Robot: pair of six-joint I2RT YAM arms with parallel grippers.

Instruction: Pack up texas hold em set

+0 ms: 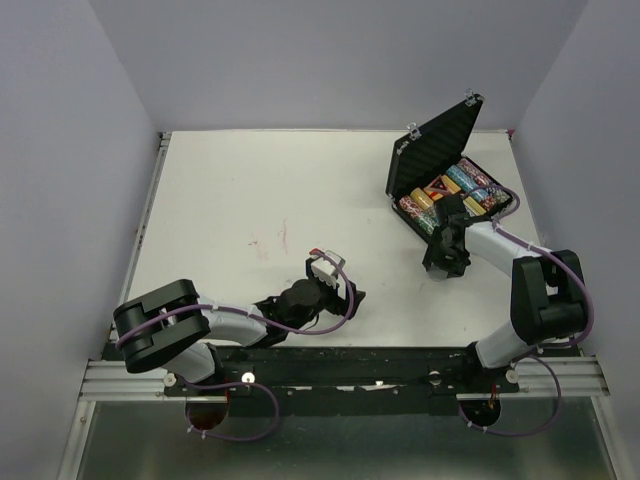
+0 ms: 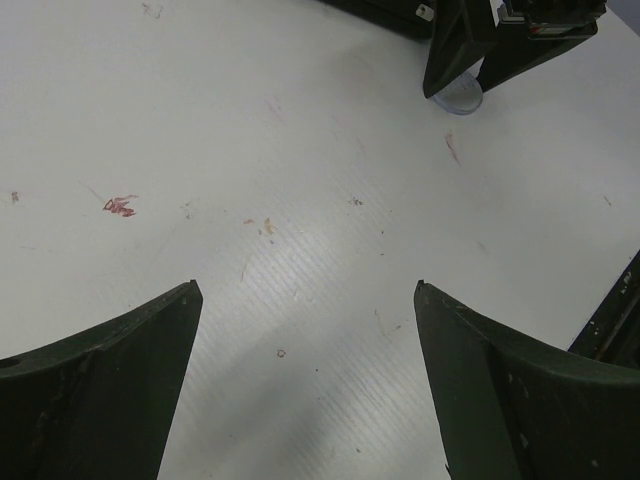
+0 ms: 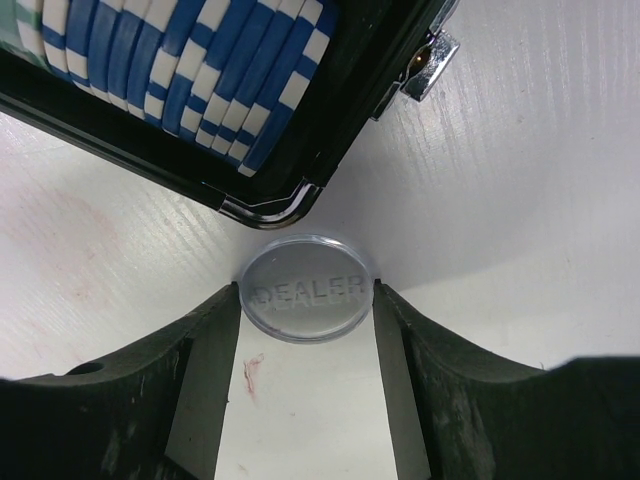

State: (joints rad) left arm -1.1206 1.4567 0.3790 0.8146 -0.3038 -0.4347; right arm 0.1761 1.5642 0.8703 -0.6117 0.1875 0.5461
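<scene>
A clear disc point(image 3: 307, 288) embossed "DEALER" is seen flat on the desk point(image 3: 520, 200), just beside the open case point(image 3: 270, 205) corner. It appears gripped by the right pincer point(image 3: 305, 302); the left pincer point(image 2: 307, 290) is held wide.

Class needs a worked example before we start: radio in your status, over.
Left gripper open, over table. Right gripper brackets clear dealer disc; grip unconfirmed. Open case, chips inside, corner close beside disc.
</scene>
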